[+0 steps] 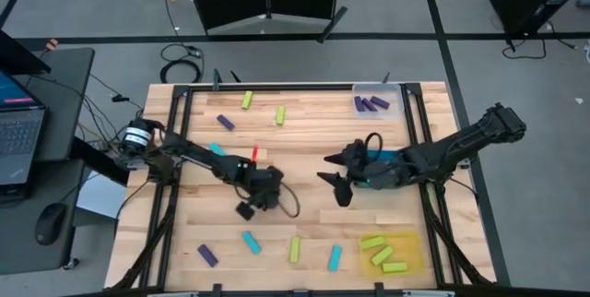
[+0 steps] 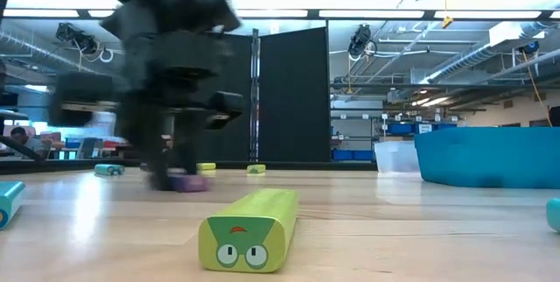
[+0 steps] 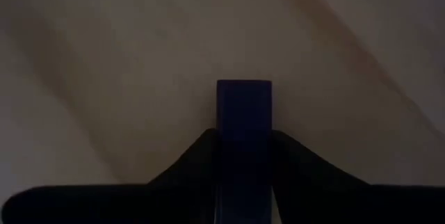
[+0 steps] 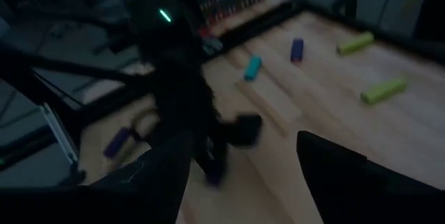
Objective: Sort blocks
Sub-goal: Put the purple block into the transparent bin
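Left wrist view gave us the key relation: a dark purple block (image 3: pixel 243 140) sat between the left gripper (image 3: pixel 243 182)'s two fingers, its long axis running straight out along them, both fingers pressed to its sides, with bare wood beneath. In the low view that block (image 2: pixel 187 183) looked to be at or on the table (image 2: pixel 394 229) under the left arm, so we judged the grip was just made, though we could not tell whether the block had cleared the wood. From above, we placed the left gripper (image 1: pixel 247 207) at mid-table, with the clear tray (image 1: pixel 395 89) of purple blocks (image 1: pixel 371 103) well apart from it in the far right corner. The right gripper (image 1: pixel 337 177) hovered nearer that tray, fingers spread wide and holding nothing. We reckoned the carry had to run diagonally across the table, past that right arm.
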Controlling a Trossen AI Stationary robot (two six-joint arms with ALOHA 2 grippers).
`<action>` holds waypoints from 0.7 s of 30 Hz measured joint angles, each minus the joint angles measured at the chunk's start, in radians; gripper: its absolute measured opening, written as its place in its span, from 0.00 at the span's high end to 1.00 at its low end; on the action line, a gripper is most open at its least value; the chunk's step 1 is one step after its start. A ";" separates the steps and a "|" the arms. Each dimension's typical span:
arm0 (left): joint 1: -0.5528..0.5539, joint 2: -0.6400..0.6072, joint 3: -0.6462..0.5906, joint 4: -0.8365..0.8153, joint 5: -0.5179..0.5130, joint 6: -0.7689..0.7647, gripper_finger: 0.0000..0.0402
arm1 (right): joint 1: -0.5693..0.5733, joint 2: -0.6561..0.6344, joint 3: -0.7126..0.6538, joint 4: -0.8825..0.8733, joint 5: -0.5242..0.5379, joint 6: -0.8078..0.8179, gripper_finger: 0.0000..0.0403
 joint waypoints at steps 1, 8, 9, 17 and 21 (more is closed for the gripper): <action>0.013 0.001 0.013 0.025 -0.001 -0.006 0.75 | 0.002 -0.012 0.000 0.013 0.008 -0.021 0.33; 0.157 0.011 0.161 0.284 -0.009 -0.055 0.75 | 0.033 -0.096 0.000 0.096 0.134 -0.195 0.34; 0.188 0.023 0.192 0.336 -0.015 -0.084 0.75 | 0.038 -0.105 0.000 0.118 0.159 -0.222 0.35; 0.399 0.292 0.596 0.398 -0.005 -0.334 0.75 | 0.051 -0.135 0.000 0.339 0.236 -0.448 0.37; 0.449 0.447 0.833 0.415 0.028 -0.425 0.75 | 0.051 -0.133 0.000 0.409 0.236 -0.522 0.37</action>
